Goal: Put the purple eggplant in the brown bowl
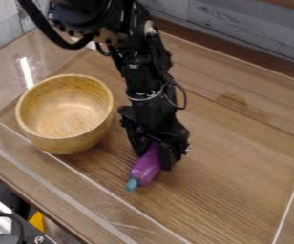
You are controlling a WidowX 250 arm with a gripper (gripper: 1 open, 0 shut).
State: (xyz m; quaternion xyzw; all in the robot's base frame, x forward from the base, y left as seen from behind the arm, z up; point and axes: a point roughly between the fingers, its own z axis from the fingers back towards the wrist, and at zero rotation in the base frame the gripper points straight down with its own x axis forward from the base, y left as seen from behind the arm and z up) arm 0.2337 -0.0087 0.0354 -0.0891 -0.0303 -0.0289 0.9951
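Showing wood-grain table [239, 181], clear low wall [60, 195], grey planks [245, 24] behind.

Soft, even indoor light, moderately bright, pale glare streaks along the clear barrier walls [60, 205], faint soft shadow under the black arm [135, 67] on the wooden table [239, 124], small coarse picture, slightly soft throughout, fine detail lost.
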